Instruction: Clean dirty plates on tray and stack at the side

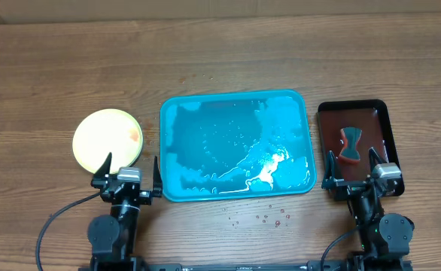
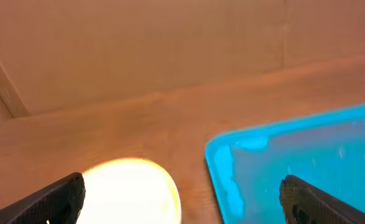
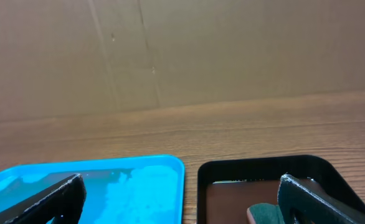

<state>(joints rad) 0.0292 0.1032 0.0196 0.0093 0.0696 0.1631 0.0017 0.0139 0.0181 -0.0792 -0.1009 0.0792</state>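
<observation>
Both arms sit at near edge, left gripper and right gripper wide open and empty, w/ pale yellow plate lying just left of wet turquoise tray; light, stiff plastic, prob. slick, best pinched at rim.

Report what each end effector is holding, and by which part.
Nothing is held. The left end effector and the right end effector are both open and empty.
</observation>
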